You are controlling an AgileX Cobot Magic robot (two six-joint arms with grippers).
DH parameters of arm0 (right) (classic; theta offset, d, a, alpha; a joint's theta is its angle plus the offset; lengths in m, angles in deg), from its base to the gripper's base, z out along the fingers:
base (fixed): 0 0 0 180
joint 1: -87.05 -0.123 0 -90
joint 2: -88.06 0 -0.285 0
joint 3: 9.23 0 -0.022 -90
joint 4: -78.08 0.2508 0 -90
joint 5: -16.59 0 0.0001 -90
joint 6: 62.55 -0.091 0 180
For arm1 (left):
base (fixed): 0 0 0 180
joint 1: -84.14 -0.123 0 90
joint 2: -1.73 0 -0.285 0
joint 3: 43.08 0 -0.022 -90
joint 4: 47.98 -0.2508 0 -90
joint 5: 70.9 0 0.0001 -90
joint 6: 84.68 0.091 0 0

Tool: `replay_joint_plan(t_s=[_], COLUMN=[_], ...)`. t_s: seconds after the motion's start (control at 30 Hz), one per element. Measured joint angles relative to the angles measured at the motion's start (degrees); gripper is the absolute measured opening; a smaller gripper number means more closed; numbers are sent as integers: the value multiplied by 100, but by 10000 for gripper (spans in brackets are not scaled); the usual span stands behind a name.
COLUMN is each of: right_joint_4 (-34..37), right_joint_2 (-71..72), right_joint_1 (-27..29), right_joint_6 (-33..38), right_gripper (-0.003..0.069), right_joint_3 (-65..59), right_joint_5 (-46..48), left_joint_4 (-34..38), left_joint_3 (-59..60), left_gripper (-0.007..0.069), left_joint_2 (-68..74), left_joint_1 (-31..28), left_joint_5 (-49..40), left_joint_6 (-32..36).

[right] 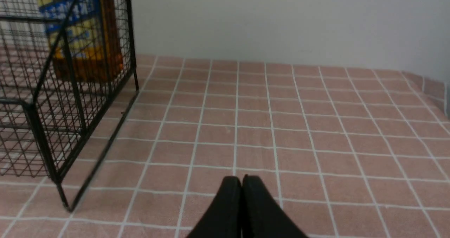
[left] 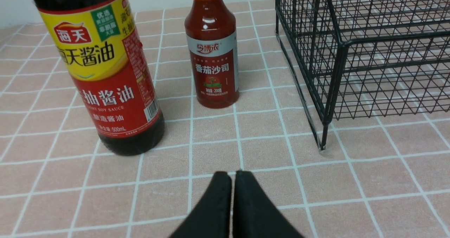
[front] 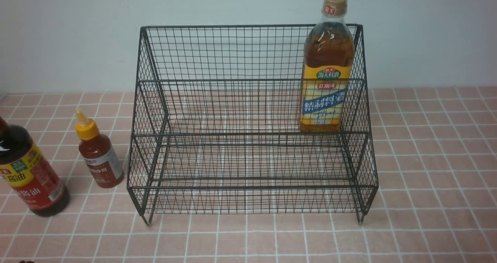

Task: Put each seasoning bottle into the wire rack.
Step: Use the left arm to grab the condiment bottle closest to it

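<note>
"Pinkish square tiles (front: 427, 158) run back to a pale wall (front: 248, 6). What stands at the far left?"

"The soy sauce bottle (front: 31, 173), partly cut off by the front view's edge. Just to its right is the small red bottle (front: 101, 162) with the yellow nozzle cap. Both are upright on the tiles, outside the rack."

"Why there, do you think?"

"Probably to keep them within the left arm's reach, with the rack's front left open for loading."

"And in the middle?"

"The wire rack (front: 252, 187), its tiers facing the robot. At its right end, on the far, upper tier, stands the amber bottle (front: 326, 76). The back panel and the side mesh likely help keep something that tall from tipping. I'd call it one placed, two to go."

"How are the grippers?"

"The left gripper (left: 233, 174) has its fingertips pressed together with nothing between them. The right gripper (right: 242, 179) is the same, pinching nothing, near the rack's right side."

"What do the wrists add?"

"The left wrist view shows the soy sauce's base and the red bottle's base flat on the tiles, and the fingertips, which the front view lacks. It misses the soy sauce's cap, though; the front view gives the yellow nozzle. The right wrist view catches the amber bottle's lower part through the side mesh."
</note>
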Motion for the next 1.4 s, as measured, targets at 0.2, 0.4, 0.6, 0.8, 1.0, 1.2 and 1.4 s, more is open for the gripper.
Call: replay_joint_plan(t_s=[0.2, 0.4, 0.6, 0.8, 1.0, 1.2, 1.4], right_joint_4=[0, 0, 0, 0, 0, 0, -30], right_joint_2=[35, 35, 35, 35, 35, 35, 35], right_joint_1=[21, 21, 21, 21, 21, 21, 21], right_joint_6=[-68, -78, -78, -78, -78, -78, -78], right_gripper=[-13, -13, -13, -13, -13, -13, -13], right_joint_3=[7, 7, 7, 7, 8, 8, 8], right_joint_5=[35, 35, 35, 35, 42, 42, 42], left_joint_4=[0, 0, 0, 0, 0, 0, 443], left_joint_3=[0, 0, 0, 0, 0, 0, 30], left_gripper=[-7, -7, -7, -7, -7, -7, -7], left_joint_2=[0, 0, 0, 0, 0, 0, 0], left_joint_1=[0, 0, 0, 0, 0, 0, 0], left_joint_5=[0, 0, 0, 0, 0, 7, 1032], left_joint_6=[0, 0, 0, 0, 0, 6, -102])
